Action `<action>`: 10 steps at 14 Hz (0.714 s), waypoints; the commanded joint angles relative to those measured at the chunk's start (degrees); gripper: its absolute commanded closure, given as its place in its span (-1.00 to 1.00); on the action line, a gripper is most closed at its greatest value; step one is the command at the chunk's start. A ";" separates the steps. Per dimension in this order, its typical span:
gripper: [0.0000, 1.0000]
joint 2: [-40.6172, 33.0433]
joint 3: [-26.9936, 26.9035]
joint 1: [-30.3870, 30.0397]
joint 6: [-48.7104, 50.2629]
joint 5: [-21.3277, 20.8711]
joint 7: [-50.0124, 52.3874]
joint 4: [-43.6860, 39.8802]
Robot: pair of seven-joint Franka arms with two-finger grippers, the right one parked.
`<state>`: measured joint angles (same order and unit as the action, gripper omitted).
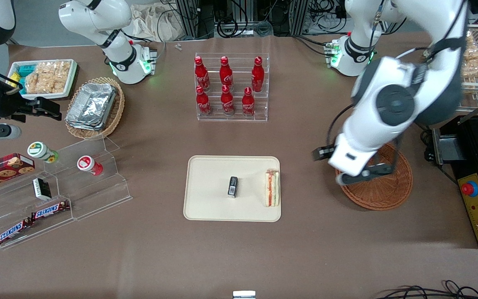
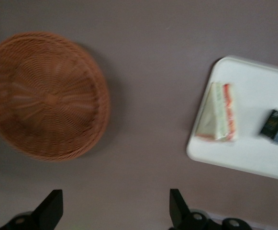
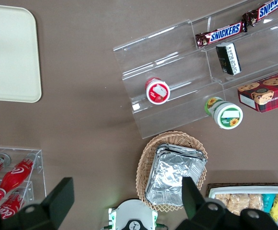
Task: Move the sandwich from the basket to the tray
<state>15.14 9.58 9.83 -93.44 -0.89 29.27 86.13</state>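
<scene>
Resting on the tray [image 1: 206, 207], the sandwich [image 1: 271, 187] looked light, soft and squashable, best held across its bread faces; the gripper [image 2: 115, 213] hung wide open, empty, above the basket [image 1: 382, 189].

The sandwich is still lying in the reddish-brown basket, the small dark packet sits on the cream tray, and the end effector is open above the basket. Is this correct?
Not quite. The sandwich is not in the basket; it lies on the cream tray, beside the small dark packet, as the front view shows. The rest holds: the end effector is open above the basket, which has nothing in it.
</scene>
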 commanded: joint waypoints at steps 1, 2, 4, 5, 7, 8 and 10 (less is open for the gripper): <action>-0.99 -6.42 0.35 -8.31 6.23 1.60 -12.62 2.90; -0.99 -8.35 -0.09 -9.38 7.81 1.51 -14.40 2.90; -0.99 -14.14 -5.16 -8.61 8.71 1.59 -14.85 5.69; -0.99 -17.48 -6.75 -7.12 8.62 1.60 -15.64 8.06; -0.99 -20.58 -11.67 -2.47 8.53 0.98 -16.88 10.98; -0.99 -20.24 -11.95 -2.19 8.53 0.72 -16.88 10.55; -0.99 -17.53 -12.13 -2.36 8.36 0.54 -18.01 6.79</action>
<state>-4.09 -1.53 6.45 -84.40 -0.03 12.90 94.37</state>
